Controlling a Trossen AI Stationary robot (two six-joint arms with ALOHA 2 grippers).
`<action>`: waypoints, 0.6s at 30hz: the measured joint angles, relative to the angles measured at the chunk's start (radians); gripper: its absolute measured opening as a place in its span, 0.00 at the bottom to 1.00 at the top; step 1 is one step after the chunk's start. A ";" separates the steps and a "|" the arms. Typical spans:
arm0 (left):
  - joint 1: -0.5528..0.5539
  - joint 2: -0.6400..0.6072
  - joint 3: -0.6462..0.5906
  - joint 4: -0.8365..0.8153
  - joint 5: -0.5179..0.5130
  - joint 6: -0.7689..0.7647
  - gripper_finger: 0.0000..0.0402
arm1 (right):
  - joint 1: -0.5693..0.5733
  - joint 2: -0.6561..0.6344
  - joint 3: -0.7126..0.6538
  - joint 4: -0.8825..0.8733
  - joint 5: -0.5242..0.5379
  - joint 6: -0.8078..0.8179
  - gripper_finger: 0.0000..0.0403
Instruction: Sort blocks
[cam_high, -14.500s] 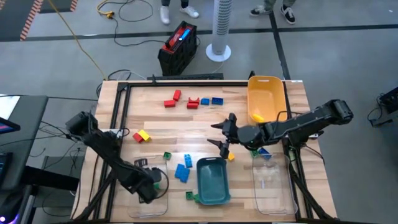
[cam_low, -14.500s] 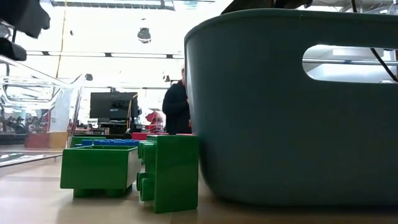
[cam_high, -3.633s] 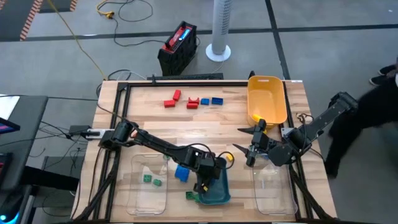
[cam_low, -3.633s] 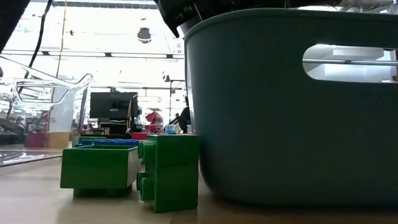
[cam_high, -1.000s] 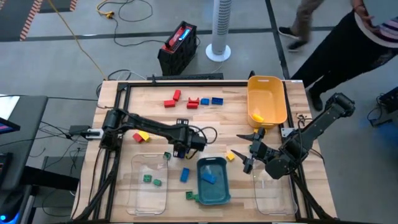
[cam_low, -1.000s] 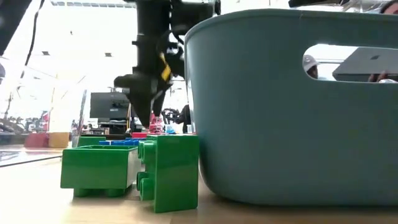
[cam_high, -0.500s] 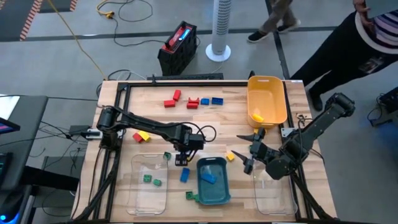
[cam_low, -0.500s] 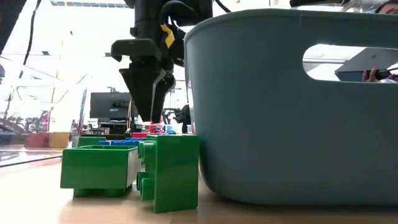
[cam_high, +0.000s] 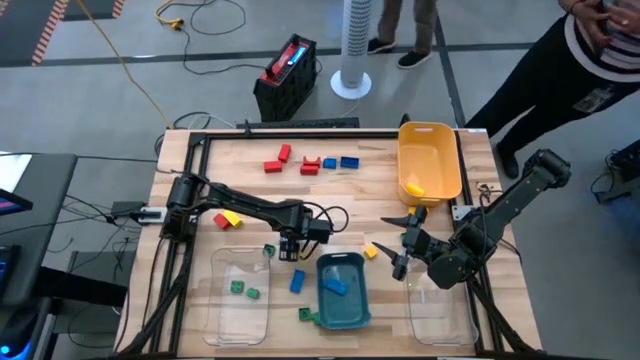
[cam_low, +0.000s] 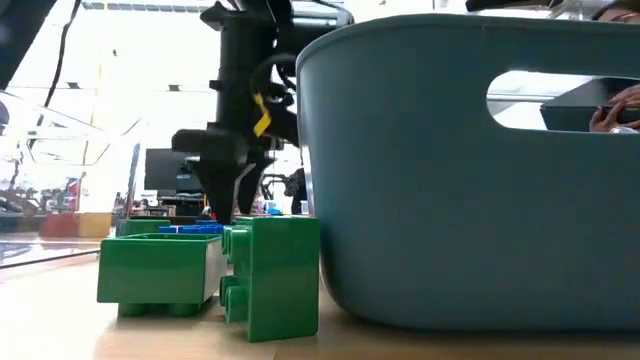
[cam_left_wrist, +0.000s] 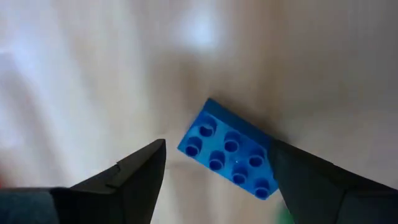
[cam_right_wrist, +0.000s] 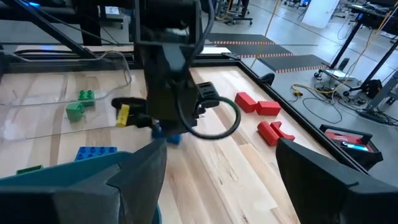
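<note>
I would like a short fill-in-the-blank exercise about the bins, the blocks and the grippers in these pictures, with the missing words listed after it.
1. The left gripper hangs open over a ____ block on the table.
2. The clear bin on the left holds two ____ blocks.
3. One blue block lies inside the ____ bin.
4. The right gripper stands ____, holding nothing.

Missing words: blue; green; teal; open

Glossy plastic blocks (cam_left_wrist: 229, 149), wooden table (cam_high: 350, 205)

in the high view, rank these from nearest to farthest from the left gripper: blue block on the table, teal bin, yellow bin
From the left gripper:
1. Blue block, on the table just below the gripper.
2. Teal bin, to its right.
3. Yellow bin, at the table's far right.
</note>
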 joint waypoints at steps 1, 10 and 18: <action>0.004 0.001 0.000 -0.009 -0.058 0.021 0.69 | 0.000 0.000 0.000 -0.001 0.000 0.000 0.78; 0.055 -0.069 -0.001 -0.035 -0.249 0.090 0.69 | 0.000 0.000 0.000 -0.003 0.000 0.004 0.78; 0.101 -0.223 0.000 -0.122 -0.110 0.381 0.69 | 0.000 0.000 0.000 -0.004 0.000 0.003 0.78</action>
